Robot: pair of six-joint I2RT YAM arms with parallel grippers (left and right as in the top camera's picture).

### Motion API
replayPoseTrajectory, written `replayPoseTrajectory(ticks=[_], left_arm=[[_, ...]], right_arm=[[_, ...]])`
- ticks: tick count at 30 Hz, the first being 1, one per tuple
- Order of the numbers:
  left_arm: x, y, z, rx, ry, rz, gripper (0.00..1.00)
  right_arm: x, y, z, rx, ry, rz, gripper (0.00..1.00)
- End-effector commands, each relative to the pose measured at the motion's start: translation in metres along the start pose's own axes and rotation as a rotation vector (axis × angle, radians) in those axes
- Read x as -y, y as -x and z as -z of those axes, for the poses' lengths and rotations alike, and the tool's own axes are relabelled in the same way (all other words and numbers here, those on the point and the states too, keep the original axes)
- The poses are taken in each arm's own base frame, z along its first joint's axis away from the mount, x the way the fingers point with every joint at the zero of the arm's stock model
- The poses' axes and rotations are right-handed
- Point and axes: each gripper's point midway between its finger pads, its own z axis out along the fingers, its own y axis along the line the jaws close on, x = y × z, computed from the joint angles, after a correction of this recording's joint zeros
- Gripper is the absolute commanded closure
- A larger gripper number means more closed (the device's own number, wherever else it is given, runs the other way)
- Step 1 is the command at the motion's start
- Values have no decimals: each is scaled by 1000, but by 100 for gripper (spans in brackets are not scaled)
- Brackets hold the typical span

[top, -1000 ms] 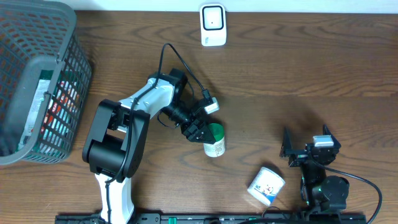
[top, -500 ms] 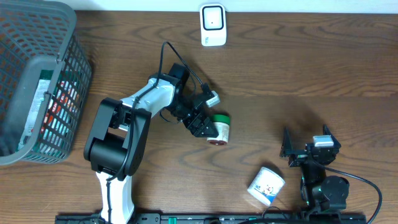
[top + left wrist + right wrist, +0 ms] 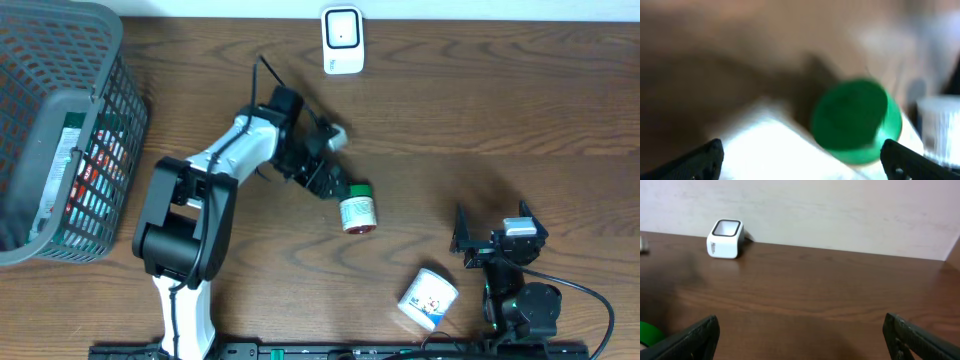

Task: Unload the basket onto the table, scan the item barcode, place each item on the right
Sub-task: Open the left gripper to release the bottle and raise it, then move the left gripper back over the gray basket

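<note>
While the barcode is not yet being presented, a grey mesh basket (image 3: 60,130) is being seen far to the left of the scanner (image 3: 342,40), with packets showing inside it. Closer in, on the robot's side of the scanner and slightly to its left, the left gripper (image 3: 330,183) is being held with its jaws wide apart and nothing clamped between them.

Straight toward the robot from the scanner, the green-capped bottle (image 3: 356,210) is being seen lying on its side on the table (image 3: 500,110). Its long axis is being pointed roughly at the scanner, cap toward it and base away. The cap (image 3: 855,127) is being faced at the left gripper's open mouth, just beside it. As the left wrist view is blurred, light contact perhaps cannot be ruled out.

Farther from the scanner and to its right, a white tub (image 3: 429,298) is being seen on its side. Farthest right, the right gripper (image 3: 492,222) is being held with its jaws spread and empty, well apart from the bottle.

The left arm is being judged the nearer one, so any regrasp is being expected from the cap end.
</note>
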Motion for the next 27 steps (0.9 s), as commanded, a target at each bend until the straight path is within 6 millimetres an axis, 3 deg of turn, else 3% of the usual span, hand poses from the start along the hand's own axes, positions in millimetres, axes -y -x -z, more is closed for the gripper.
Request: replayPoseTrajectory(ticks=[1, 2, 4, 5, 7, 15, 21, 27], left_arm=[[-4, 35, 36, 103, 92, 133, 10], [0, 39, 41, 118, 92, 159, 15], [6, 42, 42, 124, 87, 207, 39], [10, 40, 41, 117, 82, 230, 56], [16, 36, 35, 93, 73, 273, 75], [46, 17, -1, -22, 28, 264, 77], [83, 25, -3, -10, -160, 240, 77], [84, 18, -6, -32, -166, 256, 77]], right_arm=[[0, 0, 0, 0, -2, -12, 1], [0, 0, 0, 0, -2, -12, 1], [0, 0, 0, 0, -2, -12, 1], [0, 0, 0, 0, -2, -12, 1], [0, 0, 0, 0, -2, -11, 1], [0, 0, 0, 0, -2, -11, 1], [0, 0, 0, 0, -2, -12, 1], [0, 0, 0, 0, -2, -12, 1]])
